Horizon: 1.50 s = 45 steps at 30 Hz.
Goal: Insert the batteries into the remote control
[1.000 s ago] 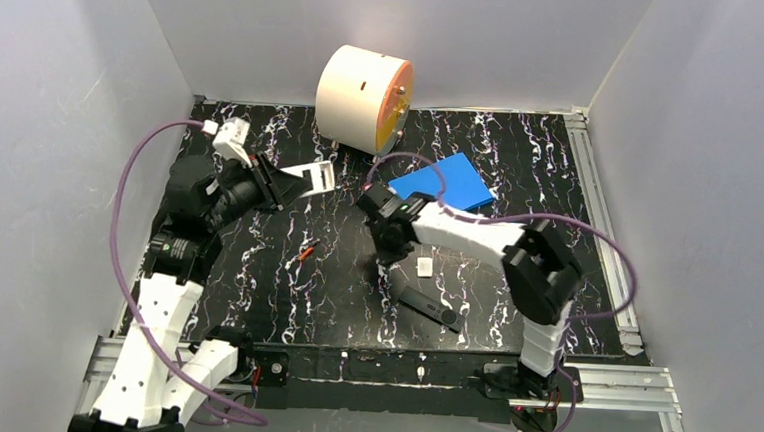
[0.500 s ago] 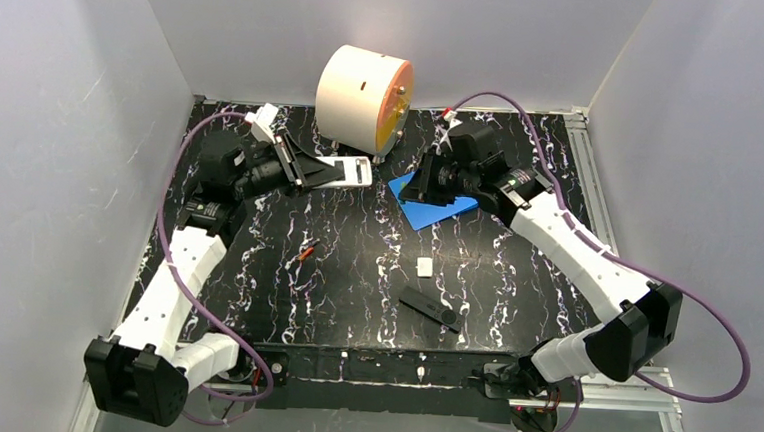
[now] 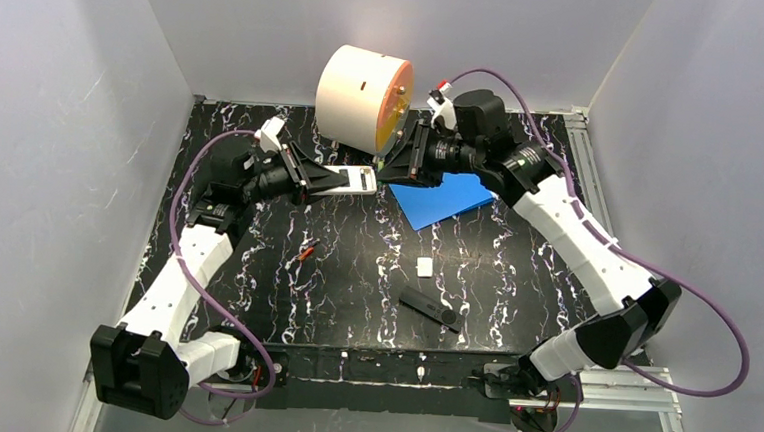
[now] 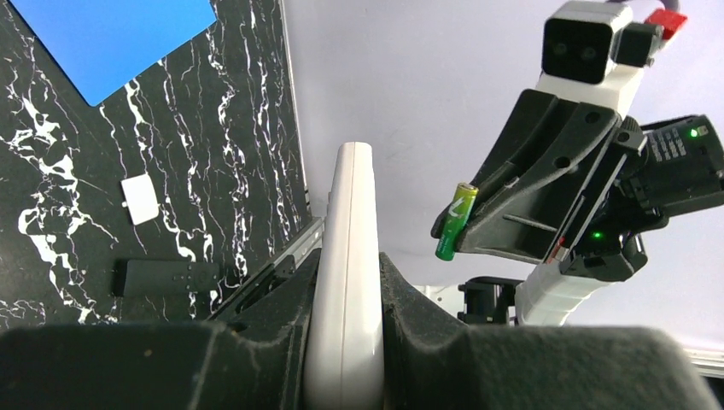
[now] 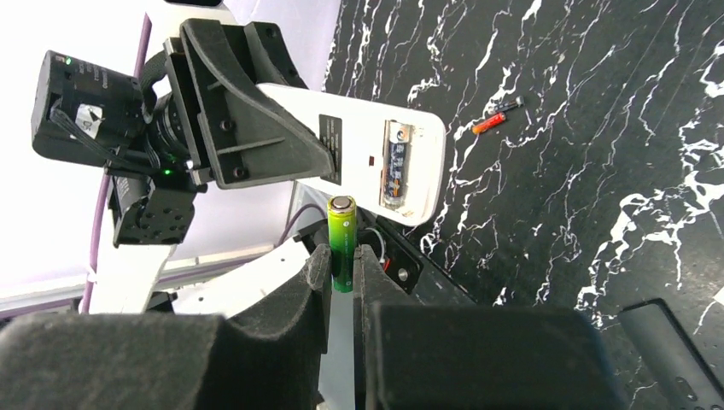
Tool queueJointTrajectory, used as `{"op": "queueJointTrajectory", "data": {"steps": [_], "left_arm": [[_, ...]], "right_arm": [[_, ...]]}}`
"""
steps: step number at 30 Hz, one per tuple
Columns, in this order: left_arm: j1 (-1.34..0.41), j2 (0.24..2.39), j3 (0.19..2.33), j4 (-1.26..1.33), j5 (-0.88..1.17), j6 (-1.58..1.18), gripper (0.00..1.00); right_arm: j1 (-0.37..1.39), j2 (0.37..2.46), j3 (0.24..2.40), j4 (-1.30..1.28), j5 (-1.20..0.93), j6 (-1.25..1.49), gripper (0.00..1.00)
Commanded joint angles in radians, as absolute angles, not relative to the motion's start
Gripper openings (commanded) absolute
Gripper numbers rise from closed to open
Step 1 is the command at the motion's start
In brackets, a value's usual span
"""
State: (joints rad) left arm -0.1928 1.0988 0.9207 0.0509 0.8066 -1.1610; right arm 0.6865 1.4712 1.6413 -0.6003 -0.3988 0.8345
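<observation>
My left gripper (image 3: pixel 312 179) is shut on a white remote (image 3: pixel 348 180) and holds it level above the back of the table. Its open battery bay (image 5: pixel 395 166) faces the right wrist camera, with one battery seated in it. My right gripper (image 3: pixel 393 168) is shut on a green battery (image 5: pixel 342 232), whose tip sticks out just short of the remote's end. In the left wrist view the remote (image 4: pixel 346 273) stands between my fingers and the green battery (image 4: pixel 455 220) hangs beside it. Two tiny thin cylinders, one orange-red (image 3: pixel 306 253) and one dark (image 5: pixel 510 104), lie on the table.
A cream and orange drum (image 3: pixel 361 97) stands at the back, just behind both grippers. A blue sheet (image 3: pixel 451 196) lies under the right arm. A small white piece (image 3: pixel 424 267) and a black remote (image 3: pixel 429 308) lie on the marbled table (image 3: pixel 515 264) in front.
My right gripper has risen from the table's middle to the back and turned toward the remote. My left gripper has carried the white remote rightward to meet it.
</observation>
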Motion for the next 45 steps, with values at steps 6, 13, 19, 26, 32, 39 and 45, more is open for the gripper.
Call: {"op": "queueJointTrajectory", "data": {"steps": [6, 13, 19, 26, 32, 39, 45], "left_arm": [[-0.196, 1.055, 0.824, 0.180, 0.871, -1.194, 0.00], [-0.196, 1.047, 0.764, 0.246, 0.919, -1.190, 0.00], [-0.196, 1.063, 0.751, 0.291, 0.936, -1.194, 0.00], [-0.196, 1.080, 0.738, 0.325, 0.956, -1.199, 0.00], [-0.196, 1.083, 0.721, 0.325, 0.951, -1.189, 0.00], [-0.196, 1.089, 0.713, 0.325, 0.944, -1.187, 0.00], [-0.196, 1.088, 0.701, 0.325, 0.941, -1.192, 0.00]], "right_arm": [[0.681, 1.554, 1.720, -0.722, -0.459, 0.869, 0.15], [0.683, 1.585, 1.720, -0.779, -0.477, 0.852, 0.17], [0.698, 1.607, 1.721, -0.809, -0.486, 0.837, 0.18], [0.701, 1.627, 1.728, -0.818, -0.482, 0.825, 0.19], [0.701, 1.649, 1.740, -0.835, -0.486, 0.819, 0.20], [0.705, 1.661, 1.744, -0.835, -0.503, 0.807, 0.22], [0.711, 1.673, 1.748, -0.839, -0.509, 0.793, 0.22]]}}
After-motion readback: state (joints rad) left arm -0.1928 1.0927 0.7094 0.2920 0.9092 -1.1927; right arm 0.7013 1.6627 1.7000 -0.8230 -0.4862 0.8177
